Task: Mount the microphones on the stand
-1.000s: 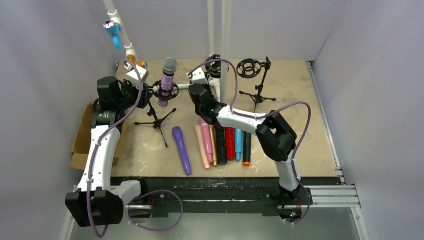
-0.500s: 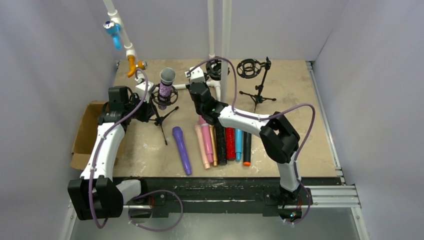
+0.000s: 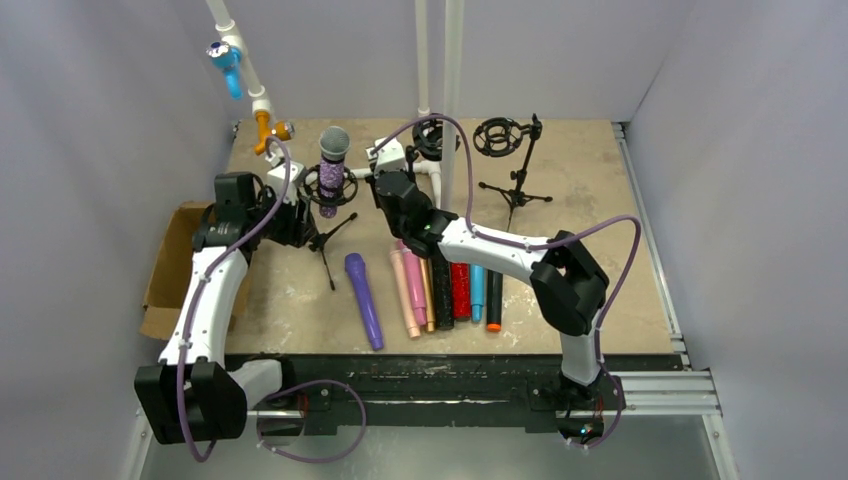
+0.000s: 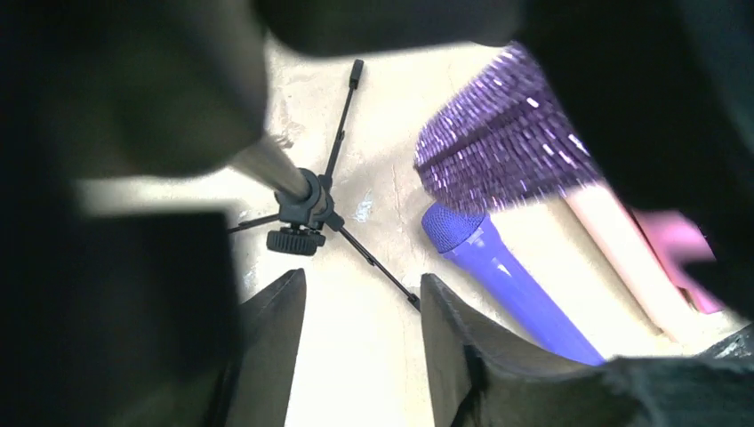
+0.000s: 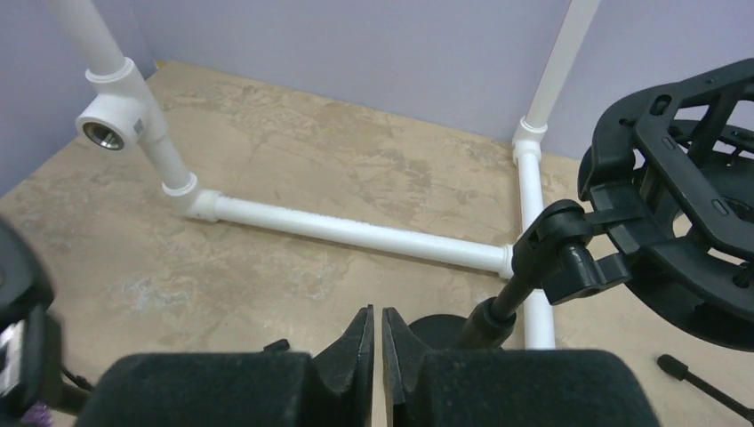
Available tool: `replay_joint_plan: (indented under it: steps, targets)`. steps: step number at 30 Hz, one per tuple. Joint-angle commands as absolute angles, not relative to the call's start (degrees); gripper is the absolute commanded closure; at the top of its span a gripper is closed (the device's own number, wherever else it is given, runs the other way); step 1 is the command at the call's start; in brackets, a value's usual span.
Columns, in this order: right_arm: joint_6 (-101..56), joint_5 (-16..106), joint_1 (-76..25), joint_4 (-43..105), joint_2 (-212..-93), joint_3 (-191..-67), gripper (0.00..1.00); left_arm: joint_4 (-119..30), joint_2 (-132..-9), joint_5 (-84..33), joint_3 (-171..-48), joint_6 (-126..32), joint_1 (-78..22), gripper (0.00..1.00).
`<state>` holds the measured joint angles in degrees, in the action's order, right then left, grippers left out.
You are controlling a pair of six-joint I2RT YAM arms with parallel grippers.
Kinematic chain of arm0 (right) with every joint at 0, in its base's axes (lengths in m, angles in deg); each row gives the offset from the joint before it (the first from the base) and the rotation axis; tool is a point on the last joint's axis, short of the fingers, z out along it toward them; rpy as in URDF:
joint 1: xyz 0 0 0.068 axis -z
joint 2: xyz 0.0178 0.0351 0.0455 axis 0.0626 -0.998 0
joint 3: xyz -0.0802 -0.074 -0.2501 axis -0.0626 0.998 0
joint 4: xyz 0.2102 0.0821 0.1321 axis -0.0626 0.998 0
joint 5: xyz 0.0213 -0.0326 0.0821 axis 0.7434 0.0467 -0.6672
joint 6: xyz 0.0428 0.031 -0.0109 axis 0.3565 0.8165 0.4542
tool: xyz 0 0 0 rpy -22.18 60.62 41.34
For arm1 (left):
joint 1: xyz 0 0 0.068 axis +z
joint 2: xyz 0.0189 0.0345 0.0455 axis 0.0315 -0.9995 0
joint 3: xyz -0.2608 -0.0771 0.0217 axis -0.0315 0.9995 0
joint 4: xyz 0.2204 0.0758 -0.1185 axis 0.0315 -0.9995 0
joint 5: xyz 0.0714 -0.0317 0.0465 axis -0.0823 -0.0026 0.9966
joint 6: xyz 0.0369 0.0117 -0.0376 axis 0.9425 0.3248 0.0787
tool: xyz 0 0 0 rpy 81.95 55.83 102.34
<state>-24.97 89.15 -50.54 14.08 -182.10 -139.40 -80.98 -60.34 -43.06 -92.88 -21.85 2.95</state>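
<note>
left gripper [image 4: 360, 307] jaws apart, empty; right gripper [image 5: 378, 334] pinched closed, empty. glitter mic [image 3: 333, 168] in stand [image 3: 323, 242], upper centre-left of frame — l arm's close by, a nudge could tip it.

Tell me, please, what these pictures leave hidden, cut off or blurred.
- Left pincer: top view, hidden behind the left arm.
- Row of microphones: top view, far ends under the right arm.
- Purple glitter microphone: left wrist view, blurred, upper part behind dark housing.
- Shock mount: right wrist view, cut by the right edge.
</note>
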Motion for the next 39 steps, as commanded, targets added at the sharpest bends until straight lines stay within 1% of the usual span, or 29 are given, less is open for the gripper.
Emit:
replay_joint_plan:
  steps: [1, 4, 6, 10, 15, 20, 22, 25, 28, 31, 34, 39]
  targets:
    - [-23.4, 92.2, -50.5, 15.1, -180.0, -138.7, 0.86, -80.9, -55.9, -42.5, -97.3, -26.1, 3.8, 0.49]
    - [-22.9, 93.1, -50.4, 15.6, -180.2, -138.5, 0.72, -81.7, -53.9, -43.7, -98.2, -27.6, 4.7, 0.47]
    - [-23.2, 94.1, -50.0, 15.6, -180.8, -138.9, 0.57, -81.6, -52.7, -44.6, -98.1, -28.7, 5.5, 0.47]
    - [-22.6, 94.2, -48.5, 15.3, -182.4, -139.6, 0.44, -79.2, -50.7, -46.0, -96.6, -31.0, 8.2, 0.47]
    - [-22.5, 94.1, -46.3, 14.2, -185.5, -142.1, 0.42, -76.1, -52.2, -49.6, -95.4, -32.1, 10.9, 0.47]
    - [-23.7, 95.1, -45.6, 13.4, -188.0, -144.8, 0.42, -69.4, -53.7, -57.8, -92.2, -31.6, 13.9, 0.52]
    - [-25.1, 96.4, -45.5, 12.3, -189.0, -145.2, 0.42, -66.3, -53.7, -60.2, -89.9, -31.1, 14.2, 0.52]
    - [-25.6, 99.2, -45.3, 12.9, -190.4, -146.6, 0.42, -65.4, -55.3, -62.6, -88.9, -30.4, 14.1, 0.52]
    - [-24.3, 100.7, -45.3, 12.9, -189.1, -144.7, 0.41, -63.9, -56.5, -63.7, -87.3, -29.6, 14.2, 0.51]
    - [-22.7, 100.9, -46.3, 12.2, -186.7, -141.0, 0.37, -61.9, -57.2, -64.8, -85.4, -28.1, 14.2, 0.51]
    - [-22.6, 103.8, -47.7, 11.7, -185.7, -139.2, 0.34, -61.2, -58.0, -65.6, -85.0, -27.2, 14.2, 0.51]
    - [-20.9, 110.0, -47.3, 14.4, -188.3, -142.7, 0.32, -58.3, -58.9, -69.2, -83.4, -27.7, 14.5, 0.51]
